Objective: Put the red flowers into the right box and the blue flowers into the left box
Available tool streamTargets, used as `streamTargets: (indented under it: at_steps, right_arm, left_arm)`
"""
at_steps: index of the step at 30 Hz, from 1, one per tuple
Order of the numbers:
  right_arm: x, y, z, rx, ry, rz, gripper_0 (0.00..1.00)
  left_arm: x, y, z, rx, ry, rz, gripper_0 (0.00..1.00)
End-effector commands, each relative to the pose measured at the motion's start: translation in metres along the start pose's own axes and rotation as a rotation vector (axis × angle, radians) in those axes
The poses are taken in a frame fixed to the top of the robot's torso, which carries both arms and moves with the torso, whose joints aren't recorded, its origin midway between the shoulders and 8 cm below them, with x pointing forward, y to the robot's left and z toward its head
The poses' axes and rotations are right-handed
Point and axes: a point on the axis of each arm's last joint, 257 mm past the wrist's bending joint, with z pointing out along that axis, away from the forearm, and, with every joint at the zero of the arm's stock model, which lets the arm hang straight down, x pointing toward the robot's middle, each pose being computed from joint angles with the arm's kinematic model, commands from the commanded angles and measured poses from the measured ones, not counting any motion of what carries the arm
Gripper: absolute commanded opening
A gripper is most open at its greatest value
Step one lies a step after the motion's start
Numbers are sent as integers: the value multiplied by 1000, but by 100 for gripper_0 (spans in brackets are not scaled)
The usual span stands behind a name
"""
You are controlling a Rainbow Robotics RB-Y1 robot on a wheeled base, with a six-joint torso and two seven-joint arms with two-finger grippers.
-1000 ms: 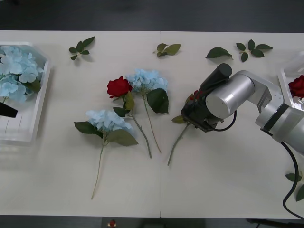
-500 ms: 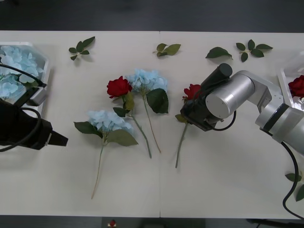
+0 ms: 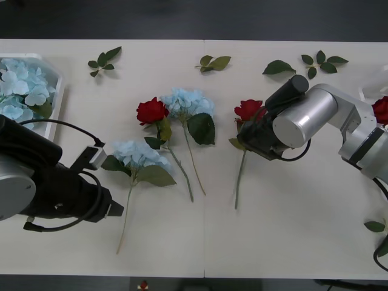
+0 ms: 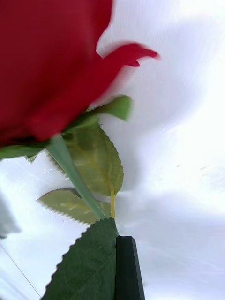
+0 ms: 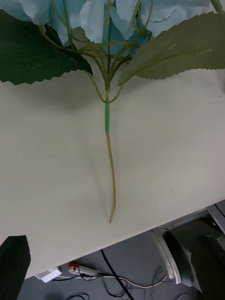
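Note:
My right gripper (image 3: 248, 134) is shut on the stem of a red flower (image 3: 249, 110) and holds it just above mid-table, its stem hanging toward the front. In the right wrist view the bloom (image 4: 47, 61) looms above one black finger (image 4: 127, 267). A second red flower (image 3: 151, 111) lies beside two blue flowers (image 3: 188, 103) (image 3: 138, 154). My left gripper (image 3: 113, 209) stands open beside the nearer blue flower's stem (image 5: 110, 154). More blue flowers (image 3: 21, 91) fill the left box (image 3: 53, 121). A red flower (image 3: 381, 110) lies in the right box (image 3: 367, 91).
Loose green leaf sprigs lie along the table's far side (image 3: 104, 59) (image 3: 213, 62) (image 3: 279, 66) (image 3: 321, 62). Another leaf (image 3: 374, 226) lies near the right edge. The table's front edge runs just beyond the stem's tip (image 5: 111, 220).
My right gripper has closed on the red flower's stem. My left arm has swung from the left box to the nearer blue flower's stem.

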Motion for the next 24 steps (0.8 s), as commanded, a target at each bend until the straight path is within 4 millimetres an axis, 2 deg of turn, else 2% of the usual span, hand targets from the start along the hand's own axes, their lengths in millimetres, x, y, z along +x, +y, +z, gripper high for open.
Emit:
streamTargets:
  at_steps: [1,9,11,12,15,16,17,18,19,21,24]
  right_arm:
    - [-40,-9,-47,16,-55,-188,1]
    - [-54,-54,-94,81,-32,-329,1]
    - [-55,-59,-98,84,-26,-330,0]
    - [-55,-68,-100,95,-16,-339,1]
    - [-56,-77,-98,110,-10,-367,26]
    - [-57,-80,-97,115,-8,-383,46]
    - [-57,-80,-97,115,-8,-383,46]
    - [-57,-83,-95,119,0,-412,78]
    - [-59,-84,-95,119,0,-433,90]
    - [-59,-82,-94,117,1,-472,98]
    - [-59,-77,-94,105,-2,-552,100]
  left_arm:
    - [-13,-9,10,-28,-59,29,100]
    - [-25,-11,55,-69,-108,84,100]
    - [-25,-9,61,-75,-106,80,100]
    - [-28,-11,65,-72,-106,69,100]
    - [-33,-11,72,-80,-111,59,100]
    - [-34,-11,74,-85,-113,58,100]
    - [-34,-11,74,-85,-113,58,100]
    - [-35,-13,79,-90,-112,58,100]
    - [-36,-14,81,-96,-111,61,100]
    - [-36,-15,84,-97,-108,59,100]
    - [-39,-15,89,-103,-108,48,100]
